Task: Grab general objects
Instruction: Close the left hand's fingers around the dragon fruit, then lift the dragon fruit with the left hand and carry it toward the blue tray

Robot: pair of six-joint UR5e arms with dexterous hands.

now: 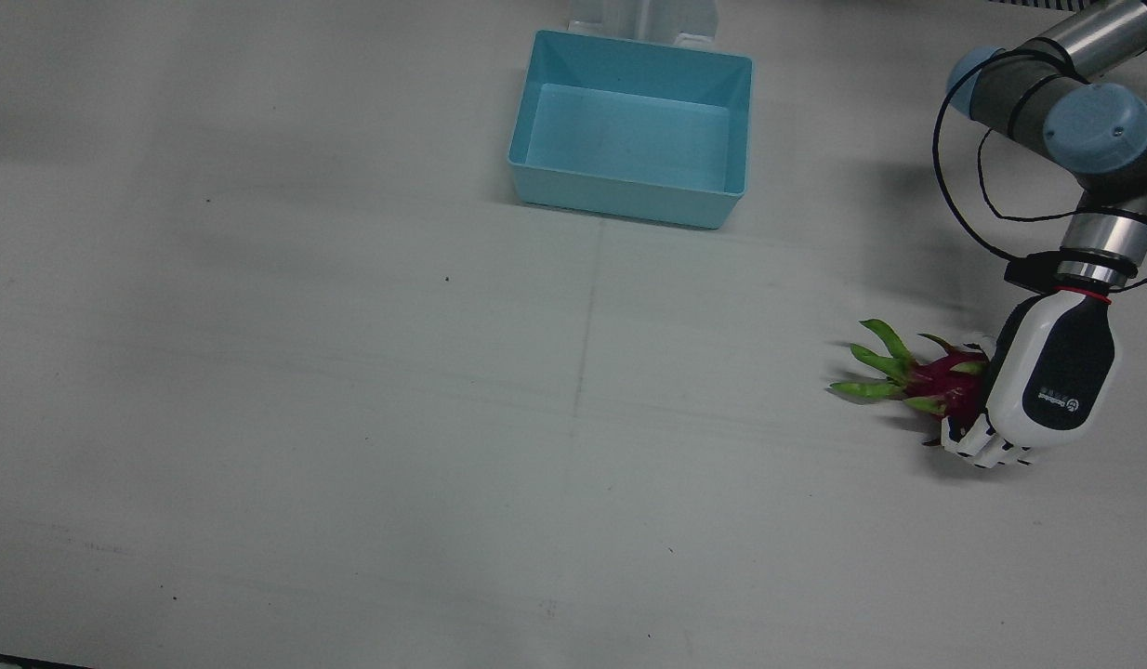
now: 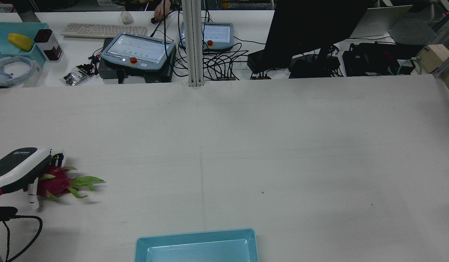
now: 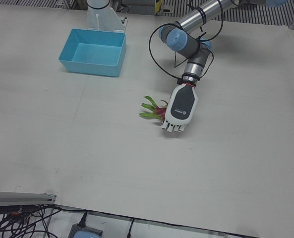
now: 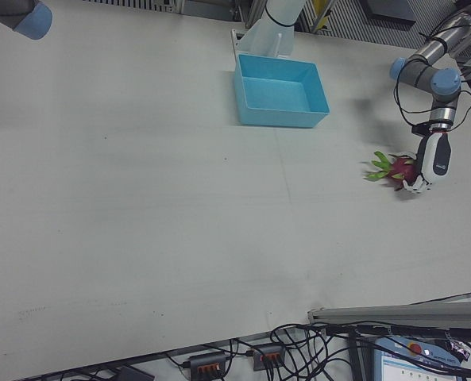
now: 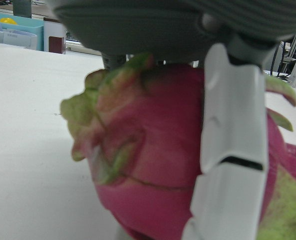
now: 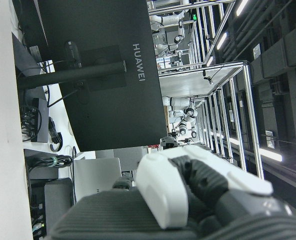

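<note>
A magenta dragon fruit [image 1: 941,381] with green leaf tips lies on the white table, on the left arm's side. My left hand [image 1: 1048,381] lies over its round end, palm down, with the fingers [image 1: 987,451] curled around it. The rear view shows the fruit [image 2: 55,183] under the hand [image 2: 19,169], its leaves pointing toward the table's middle. In the left hand view a white finger [image 5: 232,150] presses across the fruit [image 5: 148,165]. My right hand [image 6: 187,190] shows only in its own view, raised and holding nothing.
A light blue bin [image 1: 629,200] stands empty near the robot's side at the table's middle; its rim also shows in the rear view [image 2: 140,247]. Beyond the far table edge are a monitor [image 2: 312,29], control pendants and cables.
</note>
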